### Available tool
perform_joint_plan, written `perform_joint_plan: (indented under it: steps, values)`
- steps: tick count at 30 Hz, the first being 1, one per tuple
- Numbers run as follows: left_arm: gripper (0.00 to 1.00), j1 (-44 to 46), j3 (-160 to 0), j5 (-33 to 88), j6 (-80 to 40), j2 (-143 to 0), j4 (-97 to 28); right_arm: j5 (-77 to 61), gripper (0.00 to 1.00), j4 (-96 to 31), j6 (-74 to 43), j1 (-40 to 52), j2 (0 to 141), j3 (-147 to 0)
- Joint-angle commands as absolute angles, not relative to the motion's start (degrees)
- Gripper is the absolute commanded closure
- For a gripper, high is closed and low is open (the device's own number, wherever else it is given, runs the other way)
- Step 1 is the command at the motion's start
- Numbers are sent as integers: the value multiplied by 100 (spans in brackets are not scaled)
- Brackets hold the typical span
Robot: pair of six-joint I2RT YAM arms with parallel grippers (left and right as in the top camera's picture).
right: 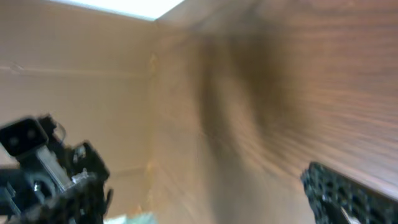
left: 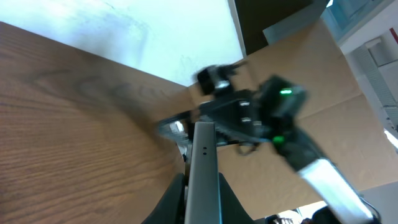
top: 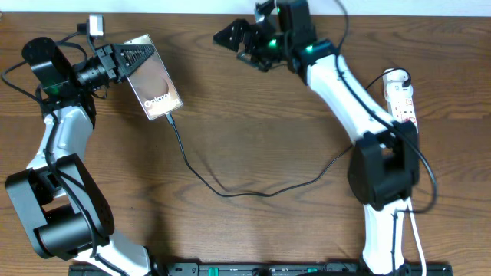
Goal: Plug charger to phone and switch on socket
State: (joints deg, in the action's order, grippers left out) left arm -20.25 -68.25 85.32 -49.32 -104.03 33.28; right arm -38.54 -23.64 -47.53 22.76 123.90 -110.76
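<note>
Our left hand (top: 134, 57) clamps the phone (top: 157, 88), tilted above the worktop (top: 261, 130). The charger (top: 230, 192) tip meets its lower short end. The socket (top: 402, 96) lies far right. Our right hand (top: 244, 44) hangs open, empty.

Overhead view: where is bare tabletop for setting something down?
Bare: the centre between the phone and the right arm, above the charger cable; also the front strip below it. Crowded: around the left gripper holding the phone, and by the socket.
</note>
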Motion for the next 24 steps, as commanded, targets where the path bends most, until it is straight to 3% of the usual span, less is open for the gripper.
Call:
perform_joint_plan:
  steps: [1,7,12,24]
  values:
    - [93,-2060,-6866,8591,-4845,-10278,3334,-2265,1,-3057,-3929,2370,11815,-11406]
    - [93,-2045,-6812,8582,-4456,-10287,3070,-1175,1,-4189,-3649,2416,11168,-11424]
    - [93,-2016,-6716,8346,-3529,-10287,1885,-799,1,-4827,-3461,2416,10938,-11424]
    - [93,-1907,-6418,6466,-1791,-10289,-620,-740,1,-5387,-3395,2416,10938,-11421]
